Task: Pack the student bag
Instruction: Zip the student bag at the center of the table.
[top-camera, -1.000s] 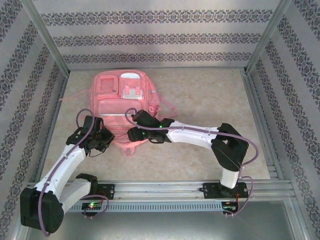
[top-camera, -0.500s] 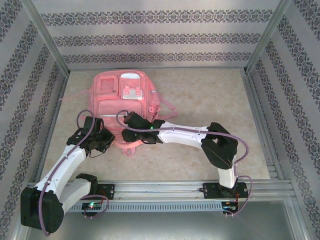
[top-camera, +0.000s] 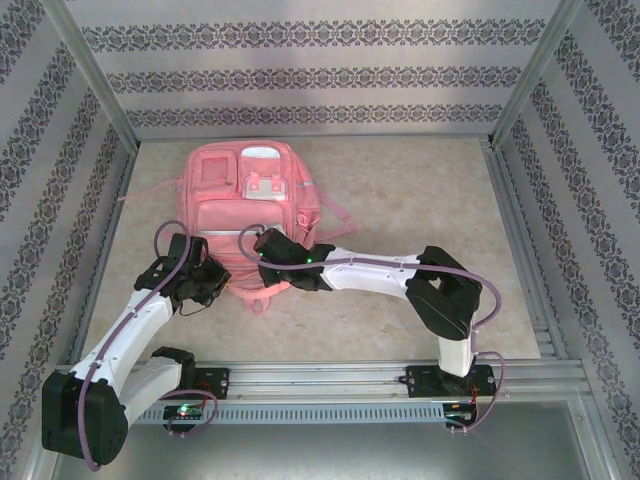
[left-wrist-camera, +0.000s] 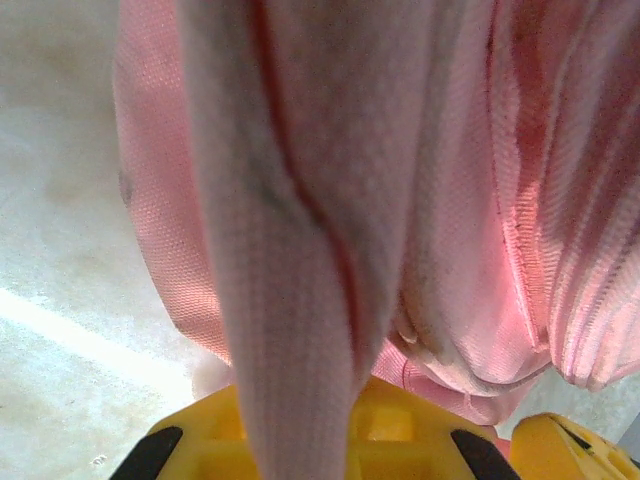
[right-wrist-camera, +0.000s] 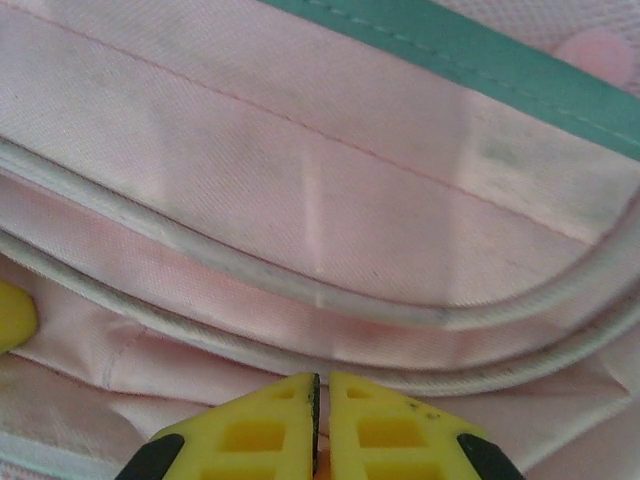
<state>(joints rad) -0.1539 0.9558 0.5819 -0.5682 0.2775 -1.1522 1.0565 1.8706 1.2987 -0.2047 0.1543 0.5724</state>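
The student bag (top-camera: 245, 195) is a large pink backpack lying flat on the table, left of centre, pockets up. My left gripper (top-camera: 212, 278) sits at its near left corner. In the left wrist view that gripper (left-wrist-camera: 330, 420) is shut on a pink strap (left-wrist-camera: 290, 300) of the bag, which runs down between the yellow fingers. My right gripper (top-camera: 262, 252) rests on the bag's near edge. In the right wrist view its (right-wrist-camera: 323, 385) jaws are pressed almost together against the pink fabric (right-wrist-camera: 300, 180), with a thin sliver of pink between them, below pale piped seams.
Beige tabletop (top-camera: 420, 190) extends to the right of the bag. Patterned walls and aluminium posts (top-camera: 95, 85) close off the left, back and right. A metal rail (top-camera: 330, 378) carrying both arm bases runs along the near edge. A teal trim strip (right-wrist-camera: 480, 50) crosses the bag.
The right gripper's jaws have closed, and that arm has shifted slightly left over the bag's near edge. The left arm and the bag have stayed put.
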